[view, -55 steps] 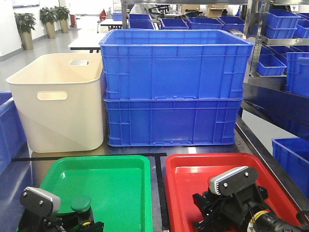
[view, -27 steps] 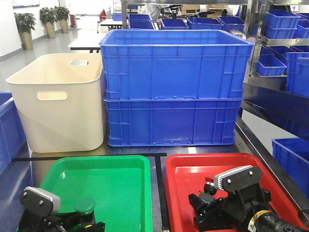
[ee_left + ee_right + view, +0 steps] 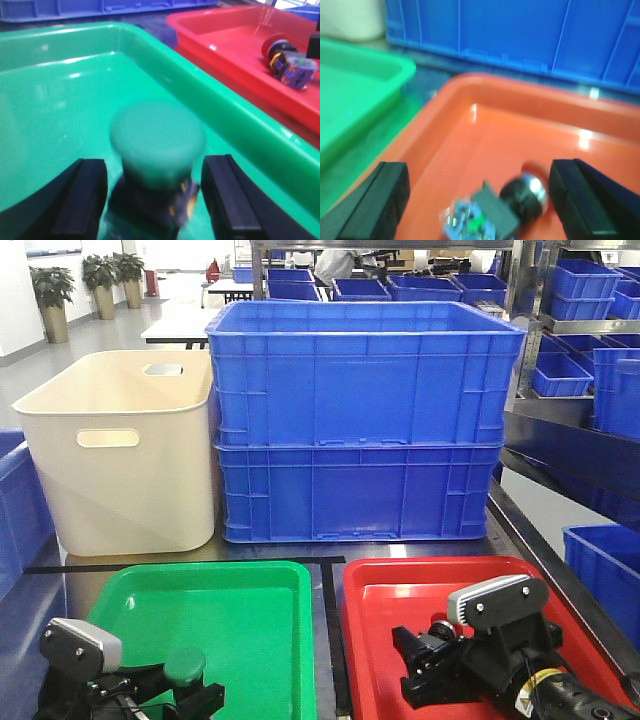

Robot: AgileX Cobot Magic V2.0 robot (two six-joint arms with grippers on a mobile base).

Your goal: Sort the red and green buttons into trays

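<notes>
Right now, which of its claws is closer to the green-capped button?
The left gripper: its open fingers flank the green button inside the green tray. The right gripper is over the red tray, around the red button.

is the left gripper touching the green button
Apart. The left wrist view shows green tray floor between each finger of the left gripper and the green button.

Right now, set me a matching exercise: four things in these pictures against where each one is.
Things:
1. green button
2. red button
3. cream tub
4. blue crates

Places:
A. lying on its side in the red tray
B. stacked behind the red tray
C. standing in the green tray, between the open left fingers
D. behind the green tray

Pairs: 1-C, 2-A, 3-D, 4-B
</notes>
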